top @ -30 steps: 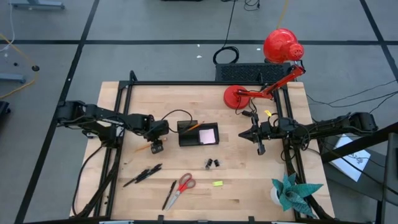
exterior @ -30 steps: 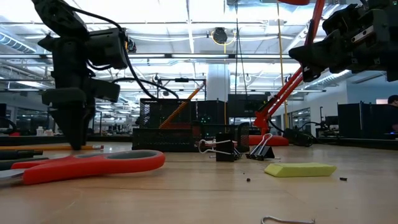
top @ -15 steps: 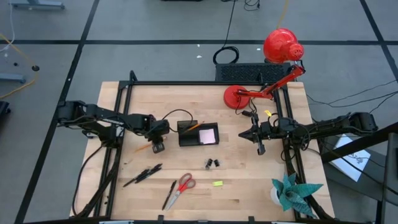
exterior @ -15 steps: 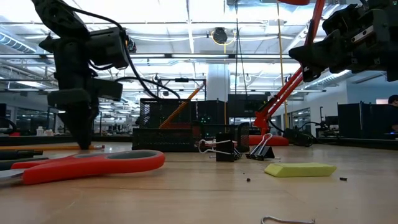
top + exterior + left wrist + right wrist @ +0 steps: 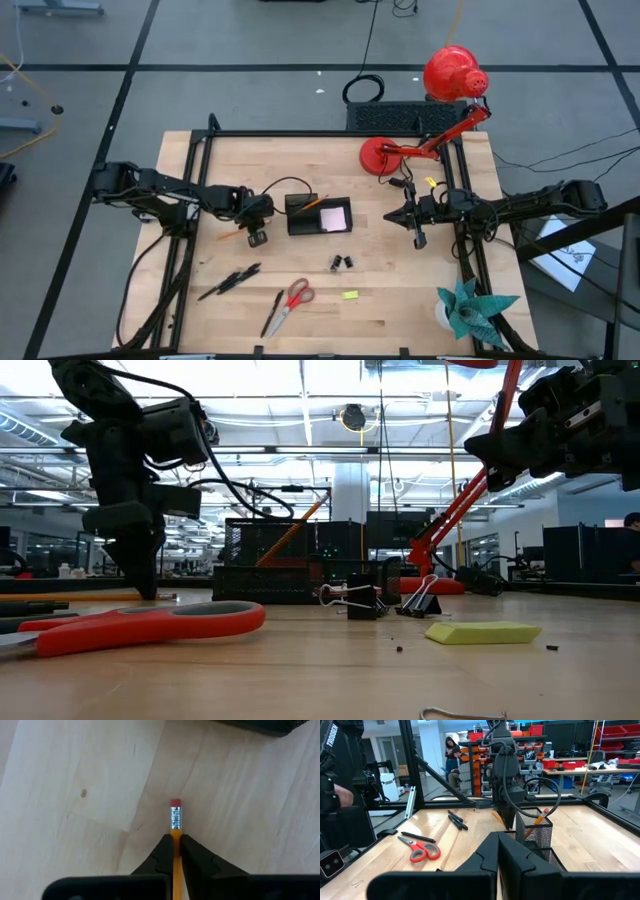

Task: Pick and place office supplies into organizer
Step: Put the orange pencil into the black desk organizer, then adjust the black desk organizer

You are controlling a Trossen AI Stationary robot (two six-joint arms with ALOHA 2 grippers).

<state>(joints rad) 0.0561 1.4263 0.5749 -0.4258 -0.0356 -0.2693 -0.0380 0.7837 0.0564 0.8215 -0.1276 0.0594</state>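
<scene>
Left wrist view: left end effector (image 5: 175,851) clamped on an orange pencil (image 5: 175,827), fingers (image 5: 161,856) pinching the shaft just behind the metal ferrule, red eraser end sticking out past the tips. Pencil lies flat on the desk (image 5: 75,780).

High view: that end effector (image 5: 256,236) sits just left of the organizer (image 5: 319,216), pointing down at the desk. Orange pencil (image 5: 228,237) pokes out to its left. Organizer is mid-desk; a second orange pencil (image 5: 308,203) stands tilted in its left compartment, pink sticky pad (image 5: 334,218) in the right one.

Still loose on the desk:
- black pens (image 5: 229,282), front-left
- scissors (image 5: 291,302) with red handles, front-centre, one more black pen (image 5: 274,306) just beside them
- two black clips (image 5: 341,262), just in front of the organizer
- yellow piece (image 5: 349,295), right of the scissors

Right end effector (image 5: 419,238) hangs right of the organizer, well apart from it, fingers together, holding nothing. Right wrist view confirms: fingers (image 5: 490,855) touching, organizer mesh (image 5: 535,827) ahead with the pencil leaning in it.

Low view: left end effector (image 5: 145,585) tips down at desk level, scissors (image 5: 140,623) in the foreground, clips (image 5: 375,598) and yellow piece (image 5: 482,632) to the right.

Red lamp (image 5: 430,105) at the back-right, teal paper plant (image 5: 470,308) at the front-right corner. A person (image 5: 453,751) stands in the room beyond the desk.
</scene>
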